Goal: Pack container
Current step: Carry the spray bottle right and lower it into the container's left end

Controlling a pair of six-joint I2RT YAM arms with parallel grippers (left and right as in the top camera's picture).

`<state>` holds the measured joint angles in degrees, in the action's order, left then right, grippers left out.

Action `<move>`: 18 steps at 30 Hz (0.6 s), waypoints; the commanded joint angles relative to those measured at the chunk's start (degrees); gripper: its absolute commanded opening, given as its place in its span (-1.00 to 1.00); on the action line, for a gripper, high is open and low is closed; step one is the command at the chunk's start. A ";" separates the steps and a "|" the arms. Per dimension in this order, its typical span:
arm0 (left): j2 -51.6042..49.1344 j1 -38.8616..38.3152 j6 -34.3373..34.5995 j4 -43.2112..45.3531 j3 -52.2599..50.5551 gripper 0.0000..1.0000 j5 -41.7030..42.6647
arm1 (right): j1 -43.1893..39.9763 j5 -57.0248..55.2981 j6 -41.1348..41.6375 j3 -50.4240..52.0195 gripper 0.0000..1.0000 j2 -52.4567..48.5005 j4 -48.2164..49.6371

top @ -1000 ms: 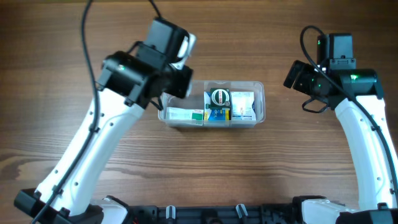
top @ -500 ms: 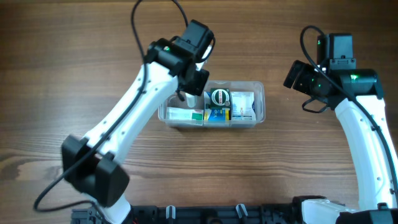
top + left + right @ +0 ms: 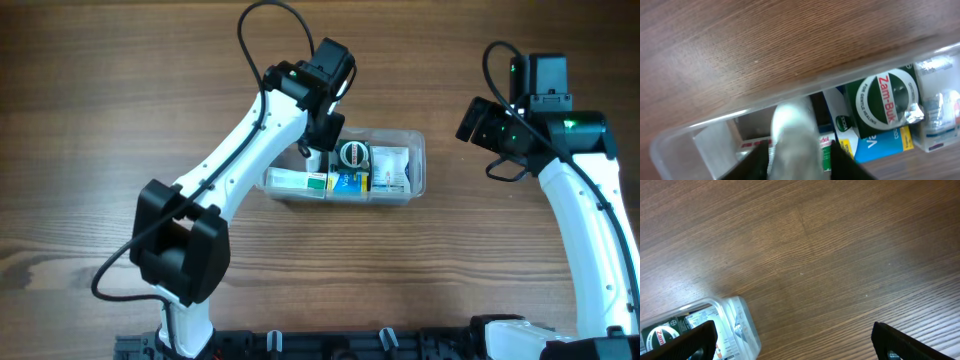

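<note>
Placed at the centre of the overhead frame, long side running left to right: the container (image 3: 418, 170), clear plastic, already carrying several small boxes and a square green Zam-Buk box (image 3: 888, 97). Judged light even with this load, with thin walls likely to flex and a smooth surface likely to slip under a pinch. Best taken by the rim at a short end, or steadied by a push against an outer wall. No squeezing across the middle, for fear of bowing the sides. Not brittle by the look of it, but easy to shove across the wooden table (image 3: 120, 230).

Hanging over the upper-left part of the container in the overhead frame: the left gripper (image 3: 797, 162). In the left wrist view, over the interior just below the rim, with the Zam-Buk box off to the right of frame. Between its 2 dark fingers (image 3: 756, 162), a blurred white item (image 3: 792, 132), apparently being let go and too smeared to name. Underneath, a white box with a green end (image 3: 297, 182) lying flat in the left half.

Well apart, at the right of the overhead frame: the right gripper (image 3: 797, 341), spread wide and holding nothing. Only 1 rounded corner of the container visible at lower left of the right wrist view.
</note>
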<state>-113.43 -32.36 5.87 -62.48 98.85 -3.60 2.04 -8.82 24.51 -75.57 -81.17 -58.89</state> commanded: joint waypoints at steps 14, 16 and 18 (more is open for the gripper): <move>20.50 1.53 2.12 -10.64 6.19 0.95 -11.15 | -0.24 -0.22 -0.46 -0.55 1.00 -0.37 0.17; 25.38 2.97 2.16 -13.68 6.19 1.00 -12.68 | -0.24 -0.22 -0.46 -0.55 1.00 -0.37 0.17; 30.32 5.40 5.09 -18.53 6.19 1.00 -12.59 | -0.24 -0.22 -0.44 -0.55 0.99 -0.37 0.17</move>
<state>-90.91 -30.30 7.66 -76.23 104.03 -12.08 2.02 -8.82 24.34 -75.57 -81.17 -58.92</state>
